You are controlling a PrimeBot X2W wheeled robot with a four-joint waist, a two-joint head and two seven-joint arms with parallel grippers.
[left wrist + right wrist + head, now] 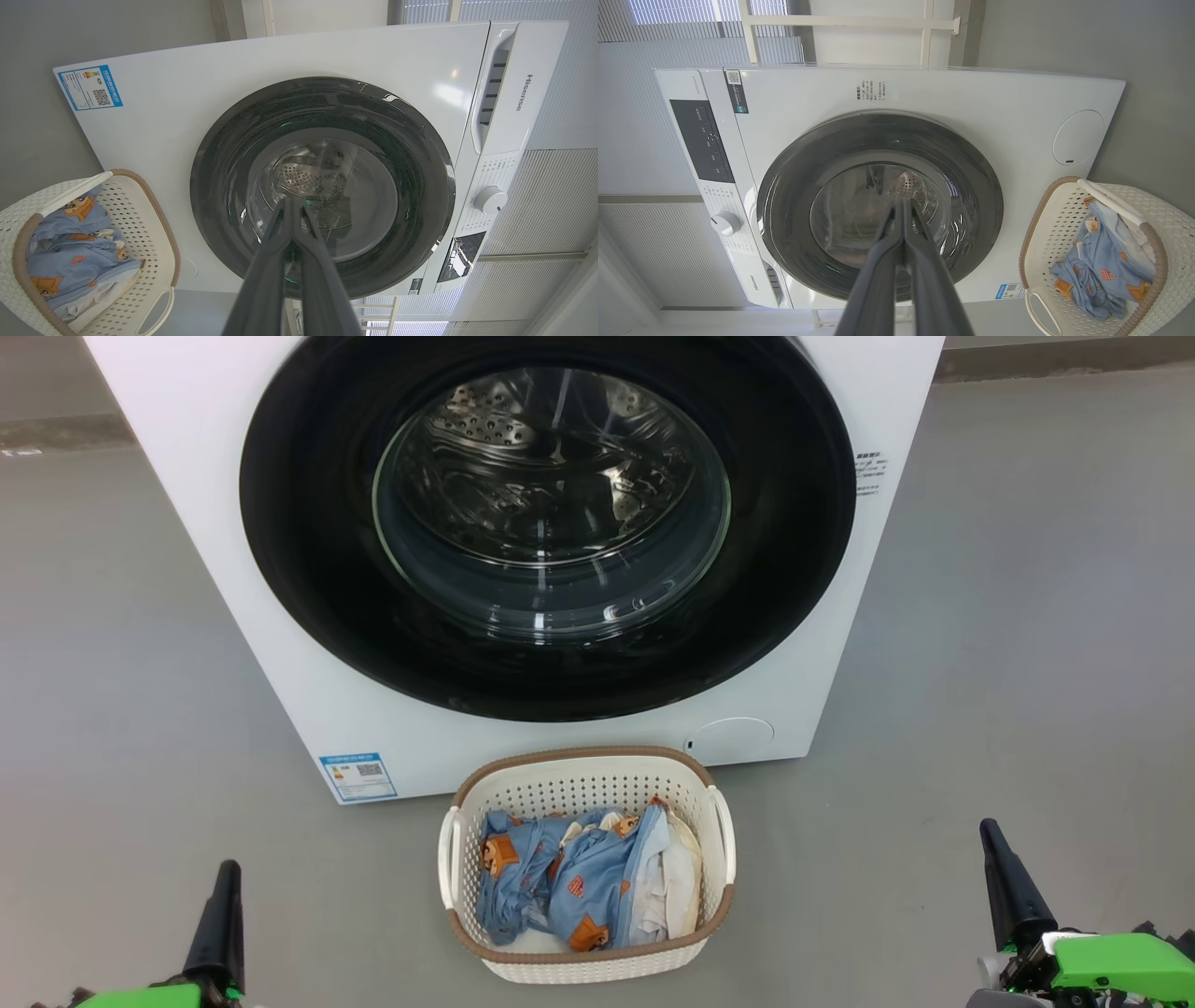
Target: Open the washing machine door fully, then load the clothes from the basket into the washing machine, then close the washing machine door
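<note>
**Front-loader, door shut; basket stocked**

- Washing machine door (551, 504): 12 o'clock, closed against the washing machine (187, 448). Probably rigid, hinged and slick on the glossy ring. Hold it at the rim edge; I cannot make out a handle.
- Basket (583, 756): 6 o'clock, on the floor (1027, 616) near the machine's foot. Probably stiff and light.
- Contents: clothes (579, 877), soft and limp. Pinch a raised fold.
- Drum (485, 429): looks empty.
- Left claw (224, 896) at 7 o'clock, right claw (997, 849) at 5 o'clock: both pressed together, holding nothing.

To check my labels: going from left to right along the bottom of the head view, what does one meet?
The left end effector → the basket → the right end effector.
</note>
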